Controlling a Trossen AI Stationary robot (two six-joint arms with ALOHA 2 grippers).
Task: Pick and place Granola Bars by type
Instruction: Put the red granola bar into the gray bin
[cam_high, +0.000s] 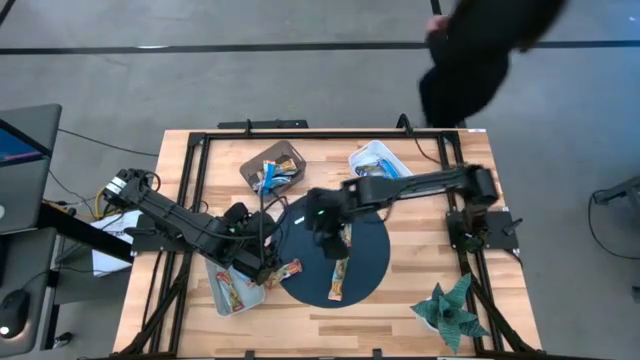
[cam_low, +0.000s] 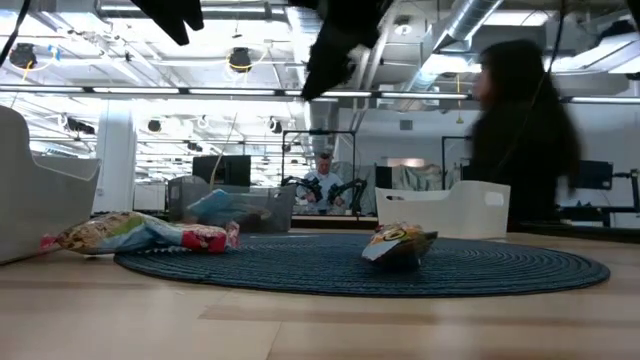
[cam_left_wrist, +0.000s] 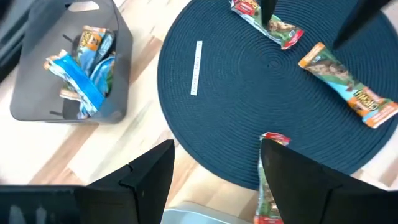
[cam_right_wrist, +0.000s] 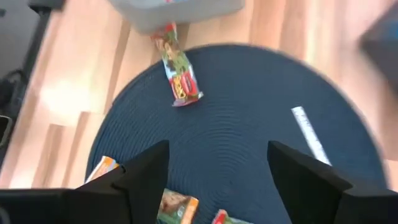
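Three Granola Bars lie flat on the round dark-blue mat (cam_high: 365, 265). An orange-and-blue one (cam_high: 338, 281) is toward the near side. A red-ended one (cam_high: 345, 241) is in the middle. A red one (cam_high: 287, 269) lies over the mat's left edge. My left gripper (cam_high: 265, 268) hangs open above that edge (cam_left_wrist: 217, 180). My right gripper (cam_high: 325, 228) hangs open over the mat's middle (cam_right_wrist: 217, 180), with nothing between its fingers. A thin white stick (cam_left_wrist: 196, 67) also lies on the mat.
A grey bin (cam_high: 272, 168) with blue-wrapped bars stands at the far side, and a white bin (cam_high: 378, 160) stands to its right. Another white bin (cam_high: 232, 291) with red bars stands near left. A green paper plant (cam_high: 450, 310) stands near right. A person (cam_high: 480, 50) stands beyond the far edge.
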